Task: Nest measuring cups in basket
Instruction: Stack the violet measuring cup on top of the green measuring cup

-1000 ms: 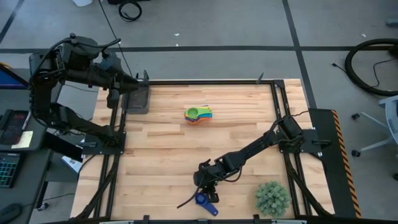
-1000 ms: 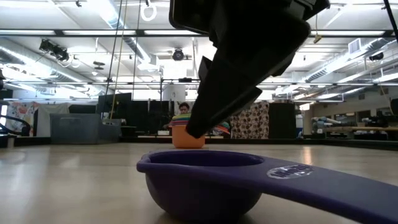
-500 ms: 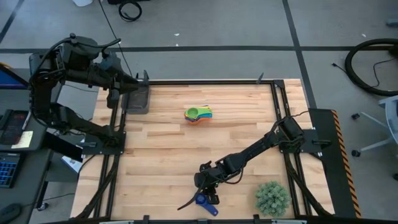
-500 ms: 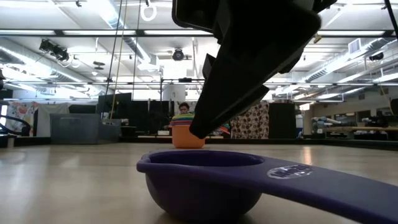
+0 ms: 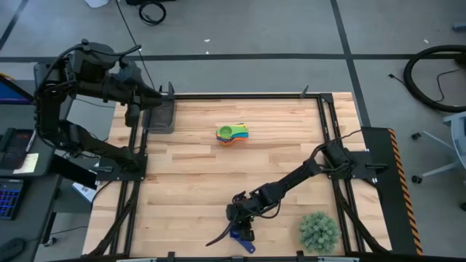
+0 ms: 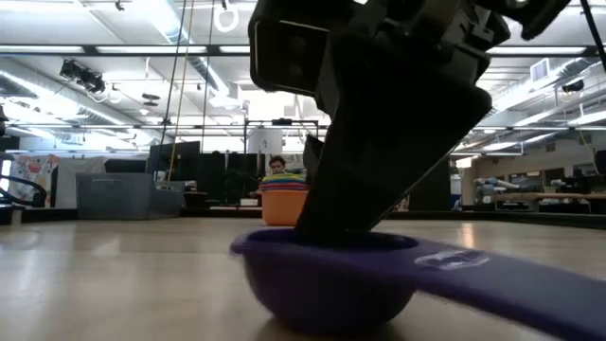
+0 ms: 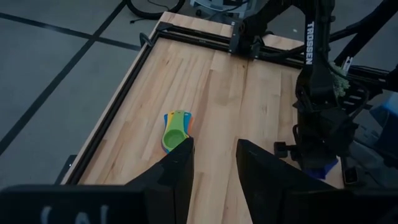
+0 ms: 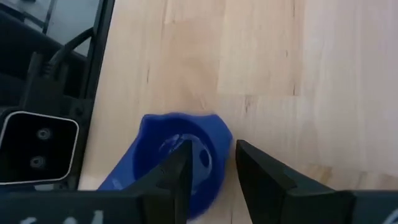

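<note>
A dark blue measuring cup (image 5: 238, 237) stands on its bowl at the table's near edge; it also shows in the low view (image 6: 327, 284) and the right wrist view (image 8: 180, 158). My right gripper (image 5: 240, 225) is open and stands down over it, its fingers astride the rim. Several cups lie nested in a stack (image 5: 231, 134) at mid-table, green on top. The dark basket (image 5: 162, 116) sits at the far left corner. My left gripper (image 7: 214, 168) is open above the basket and waits there. My right gripper comes from above, slanting down. One finger (image 6: 350, 189) reaches into the cup's bowl (image 8: 186, 146) and the other stands outside the rim (image 8: 225, 134), with a gap still between the fingers. The cup rests on the table, its handle (image 6: 511, 284) pointing toward the near right.
A spiky green plant ball (image 5: 319, 231) lies at the near right corner, close to my right arm. A dark metal frame (image 5: 320, 116) runs round the wooden table. The low camera (image 8: 37, 134) sits right beside the blue cup.
My right gripper has gone down and a little toward the near edge, and one finger has entered the blue cup's bowl. The cup has shifted a little on the table.
</note>
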